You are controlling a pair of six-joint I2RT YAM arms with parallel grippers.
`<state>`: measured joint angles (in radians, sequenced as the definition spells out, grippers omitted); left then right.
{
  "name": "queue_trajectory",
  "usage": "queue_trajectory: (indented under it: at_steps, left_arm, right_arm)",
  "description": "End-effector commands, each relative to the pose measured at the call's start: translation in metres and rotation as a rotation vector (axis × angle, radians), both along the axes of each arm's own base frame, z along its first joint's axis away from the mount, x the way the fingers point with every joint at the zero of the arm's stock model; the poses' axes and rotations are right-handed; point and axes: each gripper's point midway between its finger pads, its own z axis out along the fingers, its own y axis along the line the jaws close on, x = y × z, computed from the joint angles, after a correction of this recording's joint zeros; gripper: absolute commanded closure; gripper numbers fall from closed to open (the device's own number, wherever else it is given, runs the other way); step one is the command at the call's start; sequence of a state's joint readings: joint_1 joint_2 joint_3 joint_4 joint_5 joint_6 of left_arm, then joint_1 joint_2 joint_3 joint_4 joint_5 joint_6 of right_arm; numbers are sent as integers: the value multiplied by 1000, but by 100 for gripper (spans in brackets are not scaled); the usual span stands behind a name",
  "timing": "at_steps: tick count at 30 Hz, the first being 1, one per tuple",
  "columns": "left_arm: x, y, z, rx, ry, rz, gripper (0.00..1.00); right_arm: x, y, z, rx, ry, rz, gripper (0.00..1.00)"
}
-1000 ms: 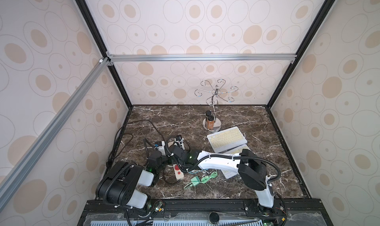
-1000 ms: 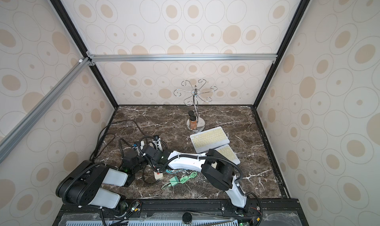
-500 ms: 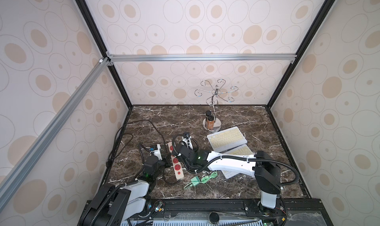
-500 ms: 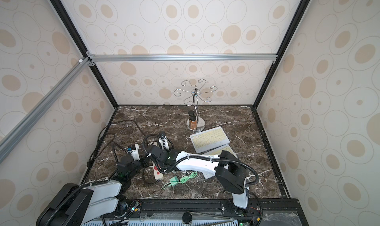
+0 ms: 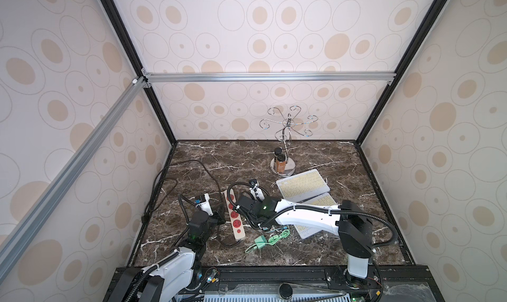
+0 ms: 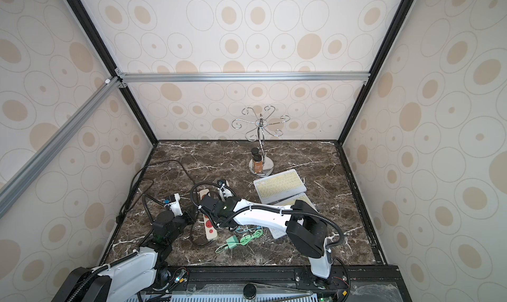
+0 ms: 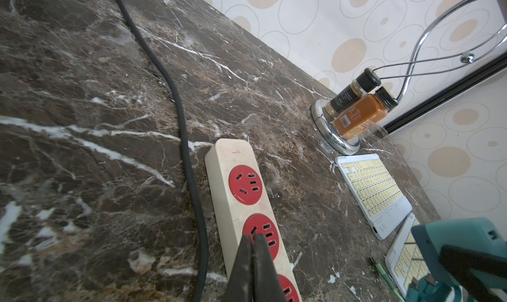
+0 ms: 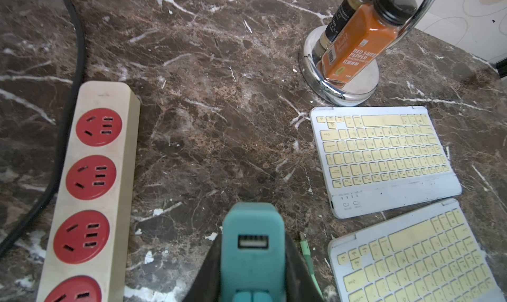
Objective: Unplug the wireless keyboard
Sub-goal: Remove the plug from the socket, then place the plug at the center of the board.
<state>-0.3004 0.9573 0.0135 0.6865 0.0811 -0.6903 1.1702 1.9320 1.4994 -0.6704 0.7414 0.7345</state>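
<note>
In the right wrist view the right pincer [image 8: 252,248] is clamped on a teal plastic USB charger block [image 8: 252,221], whose front port faces the camera with nothing in it. Two white wireless keyboards with pale-yellow keys lie to one side of it on the dark-brown marble surface [image 8: 214,122]: the nearer keyboard [image 8: 411,262] close by, the farther keyboard [image 8: 384,155] just beyond it. A mint-green cable [image 8: 307,256] lies between block and nearer keyboard, its end loose on the surface. On the block's other side runs a cream power strip with round red sockets [image 8: 123,155], a black power cord [image 8: 70,100] alongside. Past the keyboards stands a chrome wire stand [image 8: 356,92] with an orange spice bottle [image 8: 356,45] on its base. In the left wrist view the left pincer [image 7: 253,236] is closed on nothing, tips pressed together over the strip's second socket. In both top views the right arm [image 5: 304,218] [image 6: 260,215] lies across the nearer keyboard, covering most of it, and a green plug adapter [image 5: 260,241] [image 6: 232,241] sits near the strip's near end. A second ago the left arm's dark elbow stood high by the left wall and both wrists crowded over the strip; now that elbow has sunk to the front edge and the strip's whole length shows.
</note>
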Motion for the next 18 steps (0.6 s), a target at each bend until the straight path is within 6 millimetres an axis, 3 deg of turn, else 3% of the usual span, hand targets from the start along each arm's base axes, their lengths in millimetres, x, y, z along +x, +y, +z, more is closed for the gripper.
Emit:
queue_trajectory:
  at_steps: [1, 18]
  left_arm:
    - [-3, 4, -5, 29, 8, 13, 100]
    - [-2, 5, -5, 30, 9, 20, 100]
  right_arm:
    - [-2, -9, -20, -134, 43, -13, 100]
    - [-12, 27, -83, -188, 252, 16, 100]
